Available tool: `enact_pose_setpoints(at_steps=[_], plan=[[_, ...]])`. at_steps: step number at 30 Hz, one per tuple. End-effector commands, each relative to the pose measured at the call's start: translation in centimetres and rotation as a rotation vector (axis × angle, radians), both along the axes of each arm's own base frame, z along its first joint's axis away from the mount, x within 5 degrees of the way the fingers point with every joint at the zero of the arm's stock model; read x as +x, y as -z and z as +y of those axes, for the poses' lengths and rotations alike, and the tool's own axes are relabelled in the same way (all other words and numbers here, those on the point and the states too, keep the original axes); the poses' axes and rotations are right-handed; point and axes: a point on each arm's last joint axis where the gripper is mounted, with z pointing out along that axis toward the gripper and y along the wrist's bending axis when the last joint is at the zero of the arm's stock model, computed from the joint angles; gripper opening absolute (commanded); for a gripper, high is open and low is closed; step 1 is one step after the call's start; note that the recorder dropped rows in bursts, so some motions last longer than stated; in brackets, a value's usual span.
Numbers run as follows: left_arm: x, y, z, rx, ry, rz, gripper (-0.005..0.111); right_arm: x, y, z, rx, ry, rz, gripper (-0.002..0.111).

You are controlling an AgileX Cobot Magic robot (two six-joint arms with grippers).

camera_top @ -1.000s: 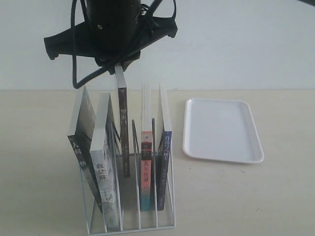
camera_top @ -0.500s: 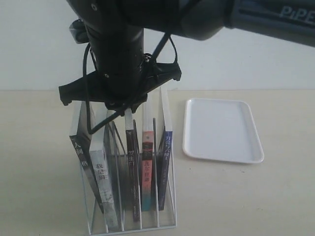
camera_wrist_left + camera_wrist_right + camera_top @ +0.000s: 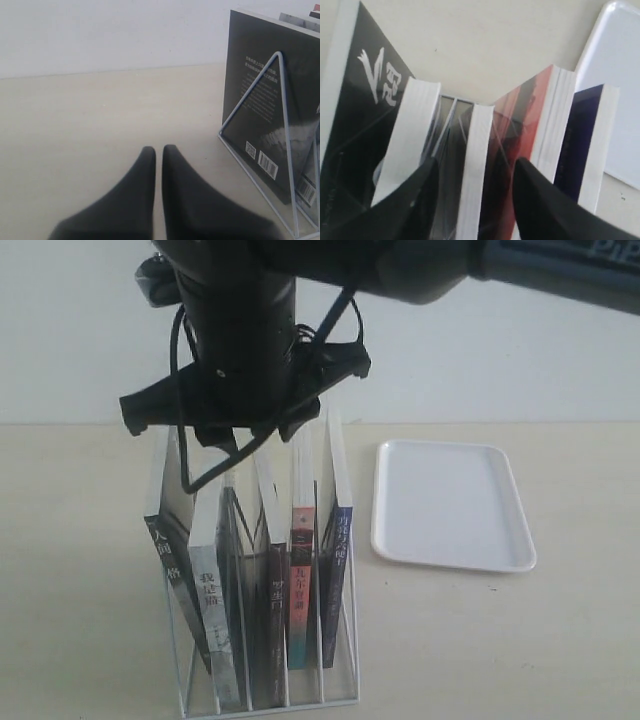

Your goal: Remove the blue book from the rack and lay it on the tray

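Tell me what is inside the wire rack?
Five books stand in the rack, the blue book at the end nearest the tray. The arm above covers some tops; most front covers are hidden.

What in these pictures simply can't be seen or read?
The blue book: cover design hidden; the exterior view shows only the spine, the right wrist view a sliver behind the red book.
The right fingers: all but the tips hidden in the exterior view by the arm.
Spine lettering: too small and blurred in the exterior view.
The rack: cut off by the left wrist view's edge.
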Motion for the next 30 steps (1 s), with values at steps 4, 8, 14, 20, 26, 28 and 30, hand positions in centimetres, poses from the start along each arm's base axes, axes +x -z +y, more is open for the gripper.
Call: enact_pose_setpoints(at_steps=[4,8,14,20,26,28,30], plan=[[0.0,0.1,0.0,0.001,-0.002,0.0,0.004,-1.5,-6.4,-2.8,0.081,-0.039,-0.127,0.044],[0.0,0.1,0.0,0.001,-0.002,0.0,0.004,-1.7,-7.0,-3.6,0.053,-0.058,-0.155,0.044],[0.0,0.1,0.0,0.001,-0.002,0.0,0.004,1.5,-2.8,-6.8,-0.04,0.067,-0.044,0.044],[0.0,0.1,0.0,0.001,-0.002,0.0,0.004,2.8,-0.4,-7.5,0.017,0.052,0.002,0.044],[0.0,0.1,0.0,0.001,-0.002,0.0,0.004,2.7,1.1,-7.5,0.014,0.041,0.029,0.044],[0.0,0.1,0.0,0.001,-0.002,0.0,0.004,2.7,1.2,-7.5,0.013,0.041,0.031,0.044],[0.0,0.1,0.0,0.001,-0.002,0.0,0.004,2.8,1.6,-7.3,0.01,0.042,0.041,0.044]])
